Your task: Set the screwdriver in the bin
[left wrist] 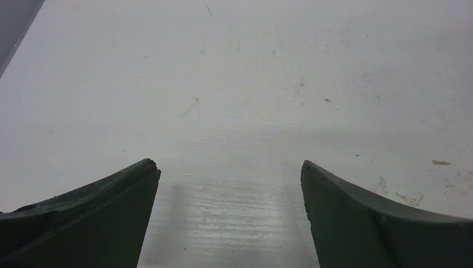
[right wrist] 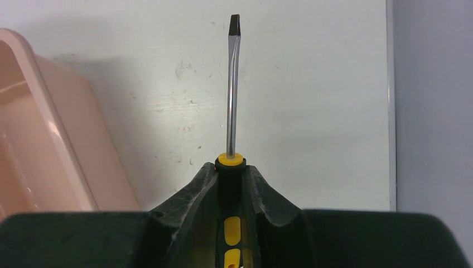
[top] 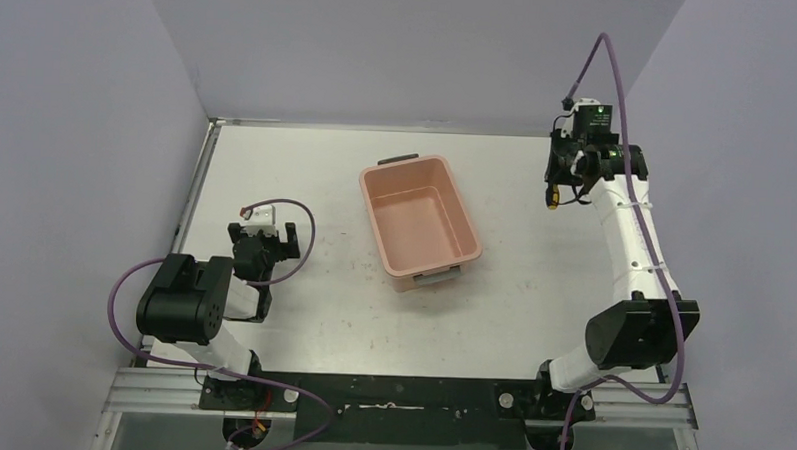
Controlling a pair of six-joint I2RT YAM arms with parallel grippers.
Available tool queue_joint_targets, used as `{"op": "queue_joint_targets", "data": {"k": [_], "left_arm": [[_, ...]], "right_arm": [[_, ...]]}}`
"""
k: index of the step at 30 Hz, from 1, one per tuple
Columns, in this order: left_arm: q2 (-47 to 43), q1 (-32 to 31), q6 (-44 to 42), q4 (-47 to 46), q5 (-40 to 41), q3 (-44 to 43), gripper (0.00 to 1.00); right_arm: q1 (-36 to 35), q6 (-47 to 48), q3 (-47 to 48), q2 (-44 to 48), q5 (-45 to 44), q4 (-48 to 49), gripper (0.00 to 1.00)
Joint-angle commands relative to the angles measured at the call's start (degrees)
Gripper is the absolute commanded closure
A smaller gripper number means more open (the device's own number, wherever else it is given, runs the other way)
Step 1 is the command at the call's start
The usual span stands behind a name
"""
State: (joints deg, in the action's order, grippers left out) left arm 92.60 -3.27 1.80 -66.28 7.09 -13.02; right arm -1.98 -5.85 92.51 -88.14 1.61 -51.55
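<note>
The screwdriver (right wrist: 232, 95) has a slim bright shaft with a dark flat tip, a yellow collar and a black handle with yellow marks. It is clamped by its handle in the right hand (right wrist: 230, 170), with the shaft pointing straight out past the fingertips over the white surface (right wrist: 312, 111), near the far right edge. From overhead only a yellow speck of it seems to show. The bin (top: 420, 221) — salmon-pink, rectangular, with rounded corners and a grey clip at each short end — sits open side up mid-surface, slightly skewed, left of the screwdriver and apart from it.

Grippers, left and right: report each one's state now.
Left gripper: open, empty.
Right gripper: shut on the slim screwdriver with black-and-yellow handle and metal shaft.
</note>
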Motion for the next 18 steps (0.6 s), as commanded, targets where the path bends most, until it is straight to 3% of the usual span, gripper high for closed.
{"op": "queue_joint_targets", "data": {"k": [1,12,18], "left_arm": [[-0.22,0.28,-0.36,-3.35,0.11,-1.40,0.03],[-0.22,0.28,-0.38,-3.37,0.12,-1.40,0.03],[-0.22,0.28,-0.37,-3.33,0.11,-1.40,0.03]], "right_arm": [[-2.62,-4.47,6.00,0.05,-2.99,-6.50,1.00],[-31.51,-12.74,18.13,-10.95,-8.73,-0.79,1.00],[-35.61,-13.19,19.65,-16.12,-8.42,0.98,1.00]]}}
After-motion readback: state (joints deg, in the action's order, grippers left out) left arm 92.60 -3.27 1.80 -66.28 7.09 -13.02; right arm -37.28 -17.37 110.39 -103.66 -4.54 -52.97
